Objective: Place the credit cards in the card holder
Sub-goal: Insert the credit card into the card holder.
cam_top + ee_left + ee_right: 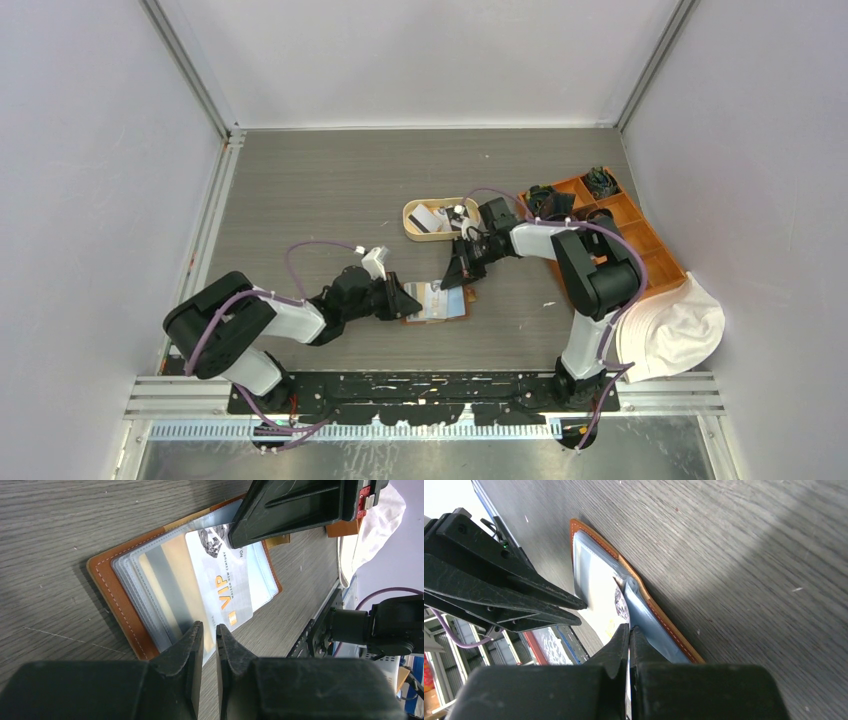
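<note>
Holds a white VIP credit card [225, 590] clamped edge-on in the right hand [629, 630], over the clear sleeves [150, 580] of the brown card holder [115, 585] lying open on the surface [75, 520], and has the almost closed, empty left hand at the sleeves' near edge.

One card holder [440, 308], one white credit card [225, 587] at it, one cream tray [410, 216], one orange box [652, 246], one white cloth [677, 330], and two hands: left hand [413, 300], right hand [453, 282].
</note>
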